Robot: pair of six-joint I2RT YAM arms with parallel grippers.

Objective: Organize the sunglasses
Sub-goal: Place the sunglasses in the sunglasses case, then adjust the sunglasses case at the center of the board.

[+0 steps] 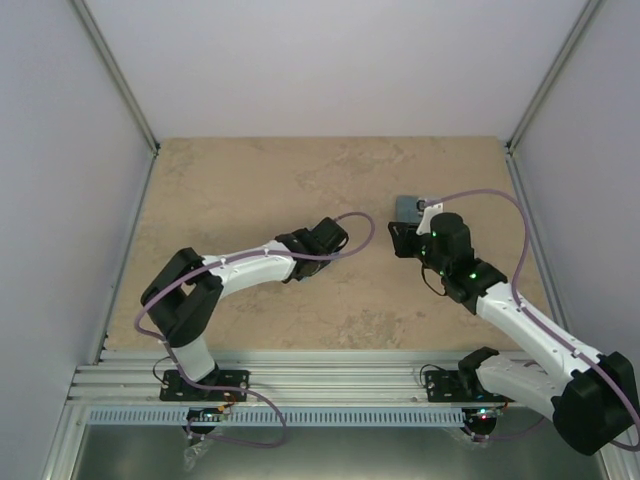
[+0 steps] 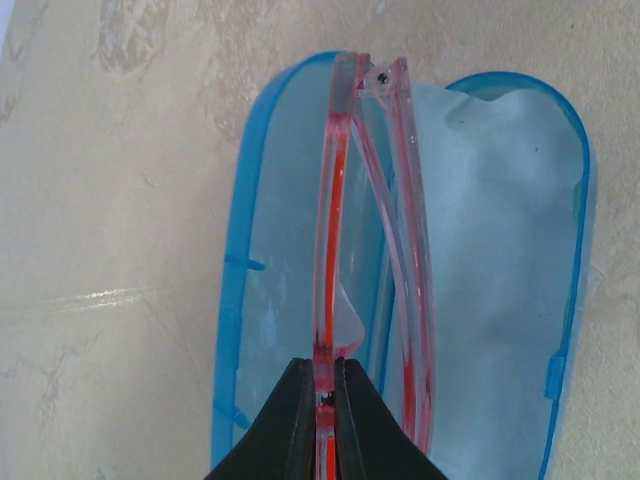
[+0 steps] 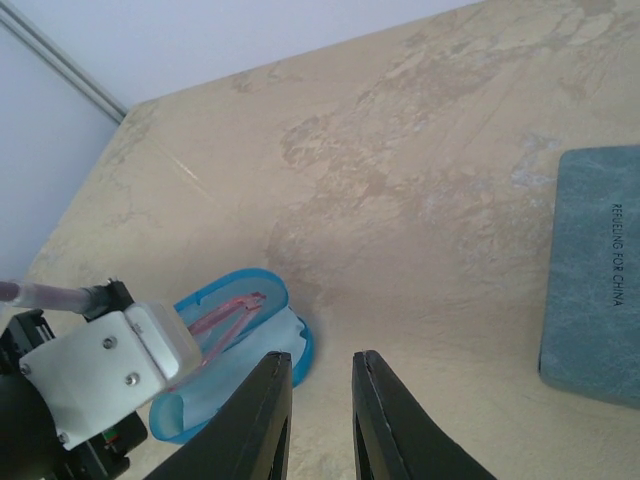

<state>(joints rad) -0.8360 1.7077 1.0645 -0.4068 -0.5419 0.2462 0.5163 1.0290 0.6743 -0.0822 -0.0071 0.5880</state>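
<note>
**Red pair held over the open blue case**

The left claw (image 2: 325, 385) is pinched tight on the red-orange translucent plastic sunglasses (image 2: 335, 200). It grips the middle of the folded frame, so the pair lies lengthwise along the glossy blue oval case (image 2: 235, 250). That hold seems meant to line the long frame up with the long shell, so it can drop in without catching the rim. The case lies open on the beige marbled desk (image 3: 400, 150) with both halves facing up. A light blue cloth (image 2: 500, 250) lies rumpled in the right-hand half. The glasses sit over the middle, near the hinge line. I cannot tell whether they already rest on the lining or hang just above it.

The right claw (image 3: 320, 400) has its fingers only narrowly parted and holds nothing. It hovers beside the grey-blue rectangular case (image 3: 595, 270), which looks shut, so its contents are hidden. No wire-framed pair shows in any view.

My reading is that the red pair is about to be seated. The blue lid would then need closing.
</note>
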